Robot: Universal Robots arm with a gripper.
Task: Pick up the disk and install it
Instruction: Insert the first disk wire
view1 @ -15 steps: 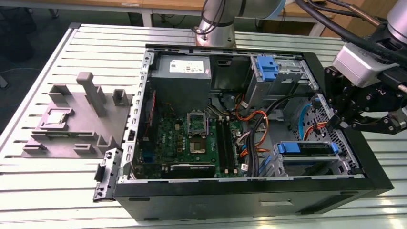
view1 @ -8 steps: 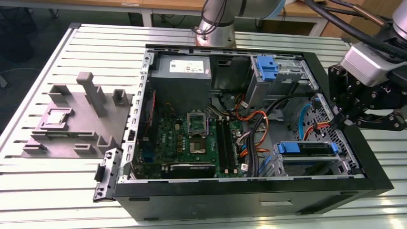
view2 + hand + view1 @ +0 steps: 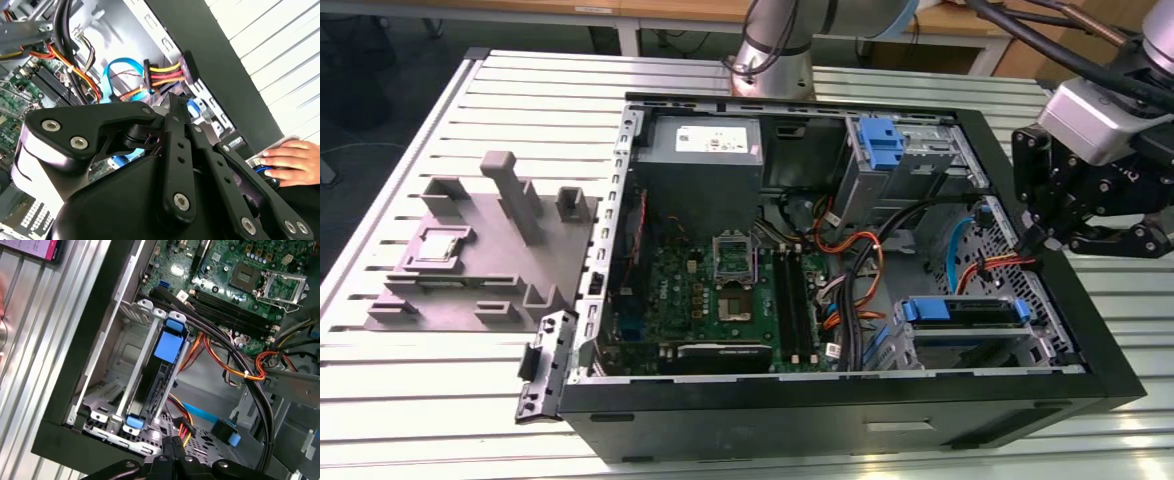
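A slatted aluminium table [image 3: 440,400] is seen nearest in the exterior view, and an open black case [image 3: 854,410] is laid flat on it. To the exterior view's left of the case, a grey fixture [image 3: 467,260] with upright posts is set on the table.

Inside the case, the disk [image 3: 962,312] is seated in a metal bay by the near wall, toward the exterior view's right. It is shown as a thin slab stood on edge, clasped by a blue plastic frame with a broad blue tab. In the first wrist view its dark face is seen between silver rails, and its label cannot be made out.

Beyond the disk, over the case wall on the exterior view's right, the gripper [image 3: 172,444] is held with its fingers brought together on nothing, apart from the disk. Red, yellow and orange cables [image 3: 987,265] are strung below it.

Farther in, a green board [image 3: 720,290] is spread over the case floor. At the far wall a grey box [image 3: 703,150] with a white sticker is mounted, and a blue bracket [image 3: 881,140] is stood near it. Past the case the arm's base [image 3: 767,50] is fixed, and wooden desks [image 3: 480,8] are lined along the room's far side.

In the second wrist view a hand [image 3: 292,157] is seen outside the case wall.
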